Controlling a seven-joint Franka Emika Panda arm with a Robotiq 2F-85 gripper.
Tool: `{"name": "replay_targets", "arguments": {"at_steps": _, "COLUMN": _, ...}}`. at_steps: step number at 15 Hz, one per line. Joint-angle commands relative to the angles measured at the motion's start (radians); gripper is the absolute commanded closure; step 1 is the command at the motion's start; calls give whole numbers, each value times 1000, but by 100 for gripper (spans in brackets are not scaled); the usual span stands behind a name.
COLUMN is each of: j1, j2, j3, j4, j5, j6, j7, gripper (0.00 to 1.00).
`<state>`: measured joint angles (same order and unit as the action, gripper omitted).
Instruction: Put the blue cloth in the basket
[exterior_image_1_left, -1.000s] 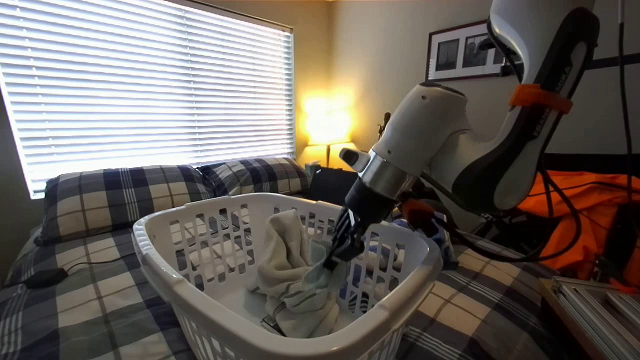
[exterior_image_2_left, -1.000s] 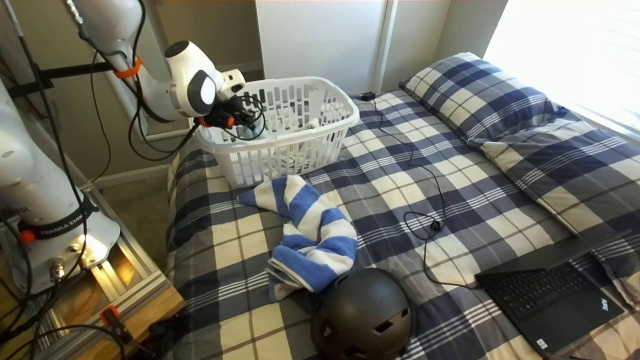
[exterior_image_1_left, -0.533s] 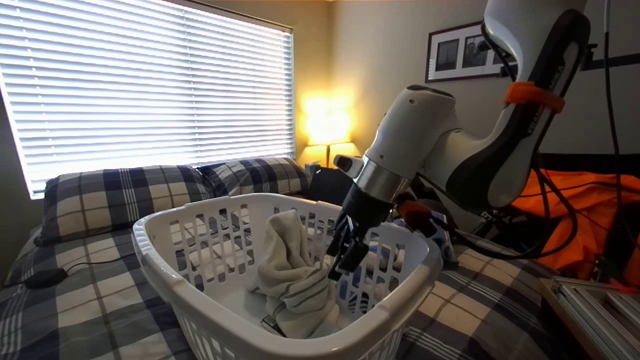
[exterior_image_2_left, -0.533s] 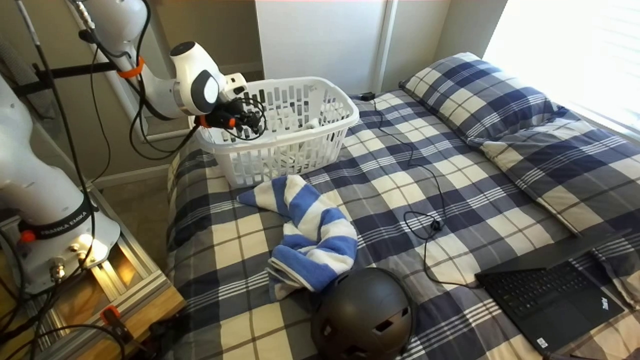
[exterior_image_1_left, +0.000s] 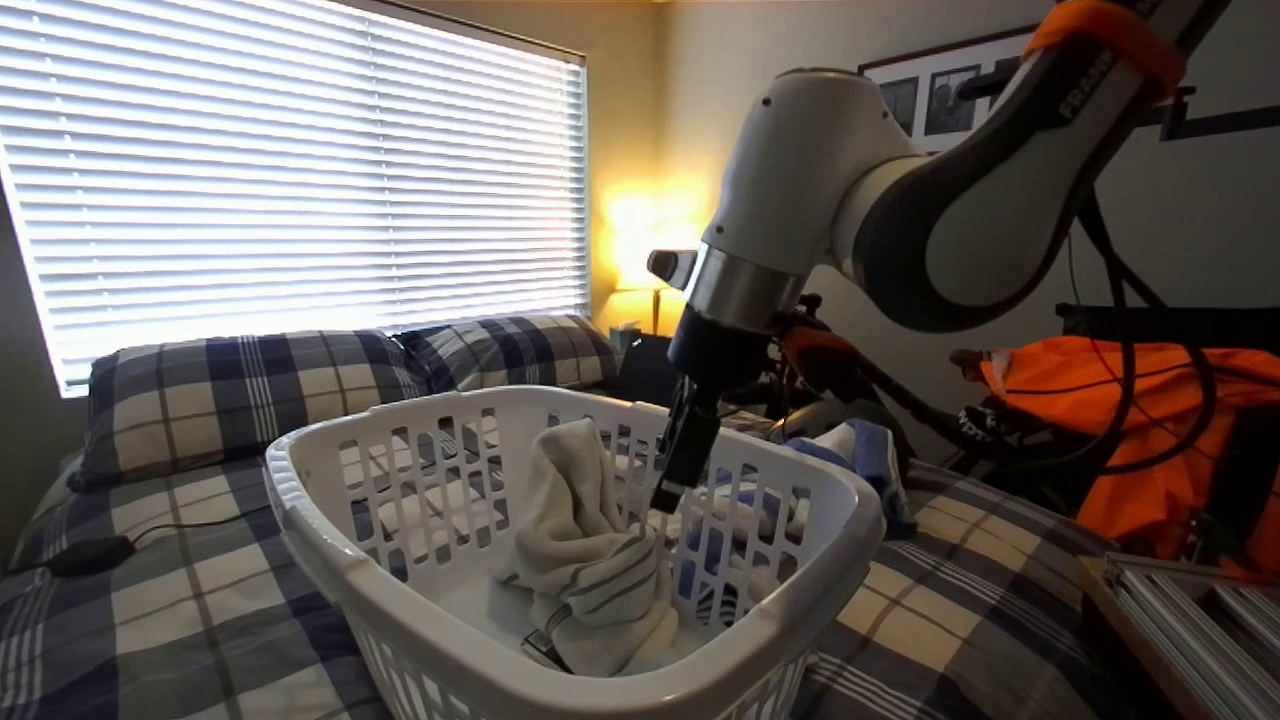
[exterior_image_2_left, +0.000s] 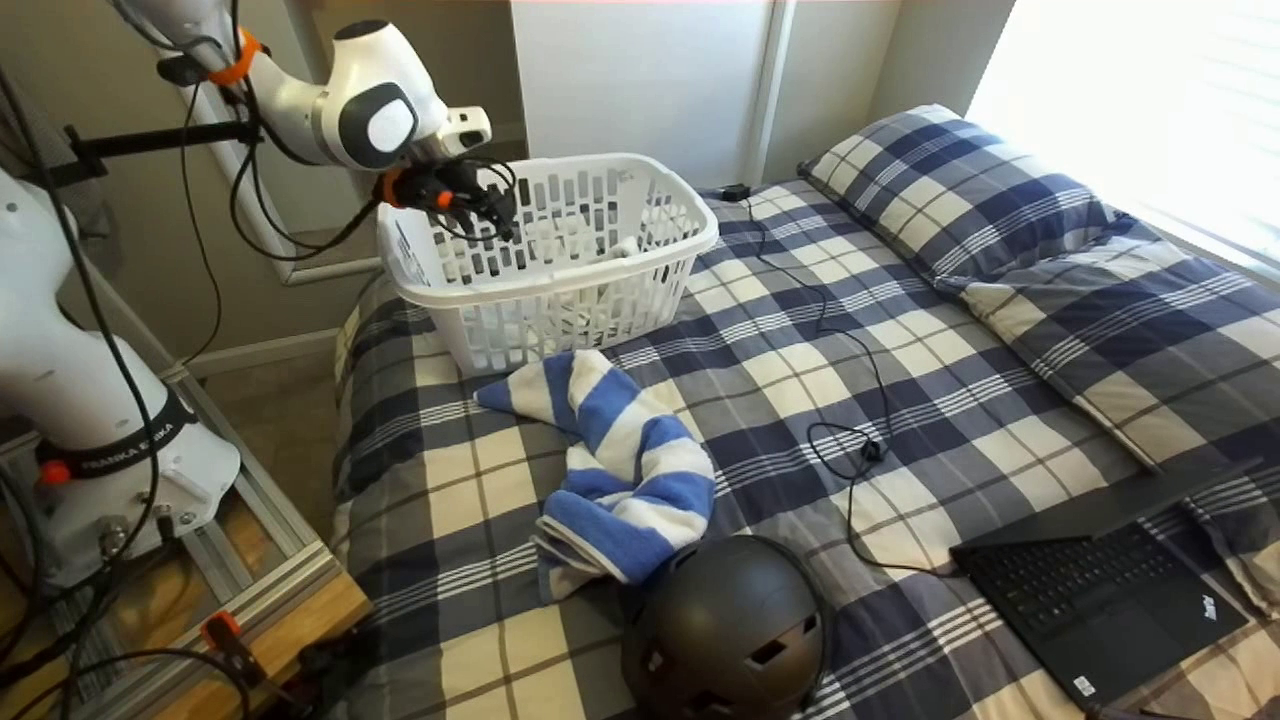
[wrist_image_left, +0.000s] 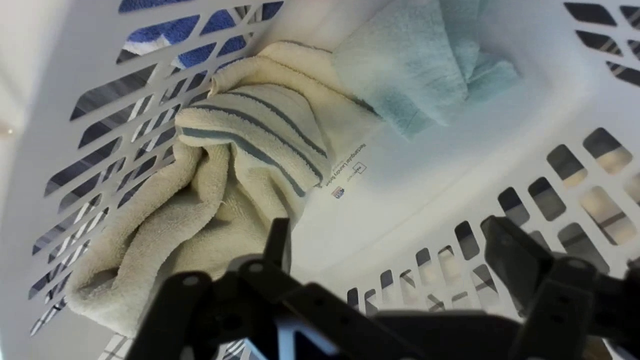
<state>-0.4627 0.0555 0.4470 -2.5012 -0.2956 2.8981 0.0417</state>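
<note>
The blue cloth (wrist_image_left: 410, 65), pale blue-green and crumpled, rests on the floor of the basket beside a cream towel. In the exterior views it is mostly hidden by the towel and the basket's wall. The basket (exterior_image_1_left: 410, 610) is white plastic with slotted sides and stands on the bed. Above the cloths, within the basket's mouth near its rim, hangs my gripper (exterior_image_1_left: 680, 490). Its fingers stand wide apart in the wrist view, with only the basket's floor and slots seen between them. It is apart from the blue cloth.
The cream towel (wrist_image_left: 250, 130) with grey stripes is heaped inside the basket. On the bed lie a blue-and-white striped towel (exterior_image_2_left: 630, 450), a black helmet (exterior_image_2_left: 730, 630), a laptop (exterior_image_2_left: 1120, 590) and a thin black cable (exterior_image_2_left: 850, 460). Plaid pillows (exterior_image_2_left: 960, 190) are at the bed's head.
One second ago the gripper held the blue cloth. It has since opened and let it drop into the basket. The arm has risen away from the cloths, while the cream towel stays put.
</note>
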Motion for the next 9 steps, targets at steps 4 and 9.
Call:
{"name": "replay_targets", "arguments": {"at_steps": 4, "j1": 36, "j2": -152, "j3": -4, "j4": 87, "j5": 509, "j6": -196, "j7": -210, "gripper": 0}}
{"name": "replay_targets", "arguments": {"at_steps": 9, "j1": 297, "j2": -376, "j3": -386, "j4": 53, "j5": 760, "j6": -476, "j7": -407, "gripper": 0}}
